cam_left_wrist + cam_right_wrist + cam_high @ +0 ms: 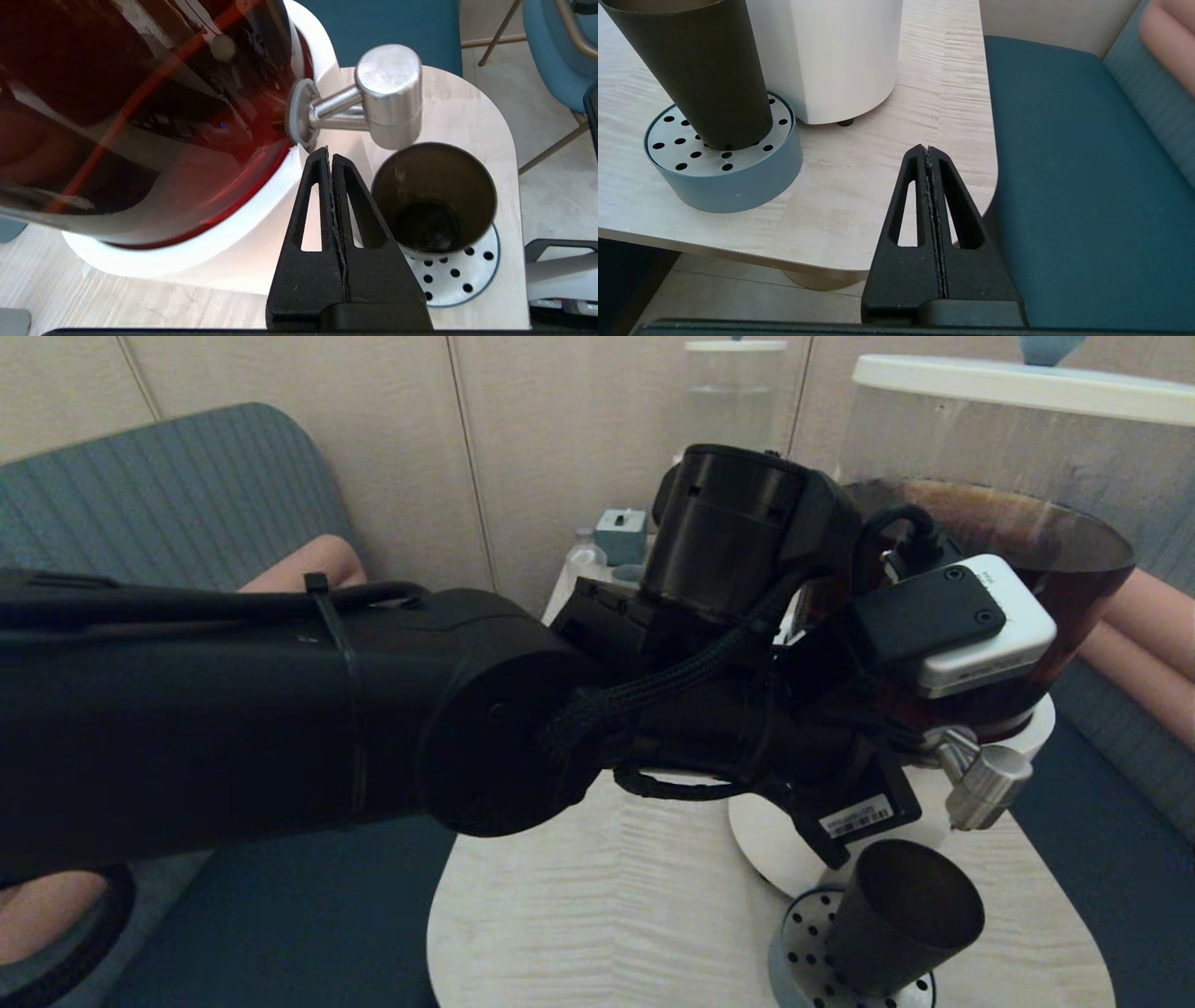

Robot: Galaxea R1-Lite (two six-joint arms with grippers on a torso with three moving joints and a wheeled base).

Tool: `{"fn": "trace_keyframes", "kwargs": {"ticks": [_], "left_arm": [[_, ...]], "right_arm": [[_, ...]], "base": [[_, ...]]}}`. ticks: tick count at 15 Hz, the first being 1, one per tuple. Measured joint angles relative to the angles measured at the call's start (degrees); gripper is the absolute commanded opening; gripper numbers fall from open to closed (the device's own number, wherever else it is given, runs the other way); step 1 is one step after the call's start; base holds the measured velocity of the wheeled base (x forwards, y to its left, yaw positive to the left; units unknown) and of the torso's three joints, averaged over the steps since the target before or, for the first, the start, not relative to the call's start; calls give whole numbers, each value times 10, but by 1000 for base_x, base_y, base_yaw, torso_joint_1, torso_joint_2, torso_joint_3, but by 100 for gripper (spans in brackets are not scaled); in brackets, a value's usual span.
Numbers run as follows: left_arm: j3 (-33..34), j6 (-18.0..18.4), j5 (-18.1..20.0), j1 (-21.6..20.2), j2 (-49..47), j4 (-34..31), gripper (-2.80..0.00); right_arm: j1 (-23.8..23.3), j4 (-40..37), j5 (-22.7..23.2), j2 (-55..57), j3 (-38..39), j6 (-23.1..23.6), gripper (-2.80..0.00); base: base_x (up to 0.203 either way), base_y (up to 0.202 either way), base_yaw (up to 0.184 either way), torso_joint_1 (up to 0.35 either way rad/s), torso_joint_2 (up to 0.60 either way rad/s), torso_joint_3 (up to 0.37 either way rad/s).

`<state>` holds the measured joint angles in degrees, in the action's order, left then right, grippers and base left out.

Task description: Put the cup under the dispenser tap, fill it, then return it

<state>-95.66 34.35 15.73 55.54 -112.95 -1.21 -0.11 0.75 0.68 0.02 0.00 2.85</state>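
A: Going left to right, what is the left end effector (331, 158) doing?

B: It is hovering clenched and empty beside the dispenser (990, 523), its tips just short of the tap's stem. The tap (388, 95) is hanging over the cup (433, 198), which is standing upright on the perforated drip tray (460, 280) at the table (579, 896) edge.

A: And the right end effector (928, 156)?

B: It is idling low off the table corner, clenched too, holding nothing.

A: How will the cup handle?

B: I'm judging it light, stiff and smooth; gripping mid-wall should be safest, gently once it is full.

A: Anything hidden?

B: The left arm is blocking much of the dispenser in the head view, and I'm seeing no stream from the tap.
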Motion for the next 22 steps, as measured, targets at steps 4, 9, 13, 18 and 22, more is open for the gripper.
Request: {"fn": "trace_keyframes", "kwargs": {"ticks": [4,9,13,18,22], "left_arm": [[-18,0,0,0,-14,0,-280],[-28,0,1,0,-24,1,-280],[-41,0,2,0,-32,1,-280],[-55,1,2,0,-42,2,-280],[-62,1,2,0,-47,2,-280]], "right_arm": [[0,0,0,0,0,0,-280],[0,0,0,0,0,0,-280],[0,0,0,0,0,0,-280],[0,0,0,0,0,0,-280],[0,0,0,0,0,0,-280]], "base": [[0,0,0,0,0,0],[0,0,0,0,0,0],[0,0,0,0,0,0],[0,0,0,0,0,0],[0,0,0,0,0,0]]}}
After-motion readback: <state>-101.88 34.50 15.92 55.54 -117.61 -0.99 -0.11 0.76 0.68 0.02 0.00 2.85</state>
